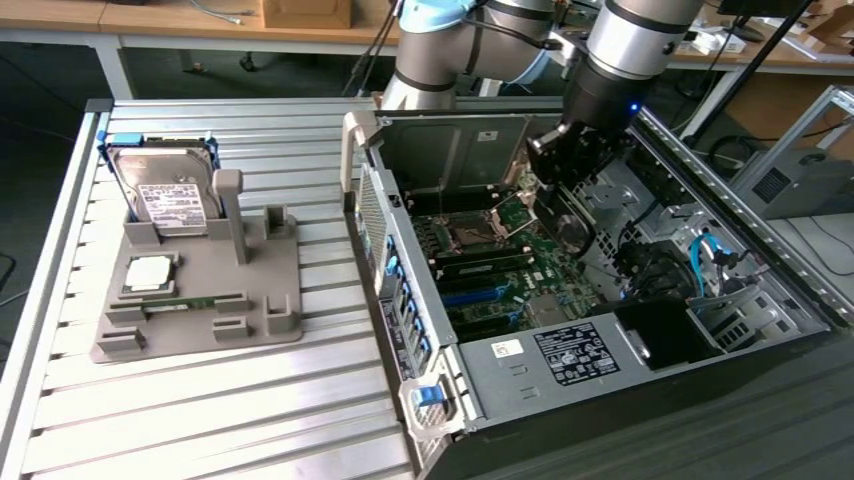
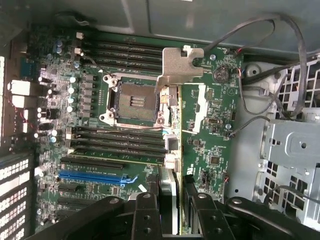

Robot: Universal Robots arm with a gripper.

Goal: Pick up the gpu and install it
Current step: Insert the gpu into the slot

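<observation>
Inside PC case (image 1: 767,280), over motherboard (image 2: 212,150).
Pinches gpu (image 2: 170,192) edge-on between gripper (image 2: 172,220) jaws; silvery bracket (image 2: 181,64) beside CPU socket (image 2: 134,102), apart from blue slot (image 2: 92,176); contact with board unclear.

We note a ribbed metal surface (image 1: 200,400) with a raised rail along its edge at the exterior view's left. Beyond its far edge stands a wooden desk (image 1: 160,20) on white legs, carrying a cardboard box (image 1: 307,12) and a loose cable. The floor (image 1: 40,100) beneath the desk is dark. At the exterior view's far right we observe an aluminium profile frame (image 1: 798,135) beside a grey cabinet (image 1: 811,180). Lighting is even and diffuse.
</observation>
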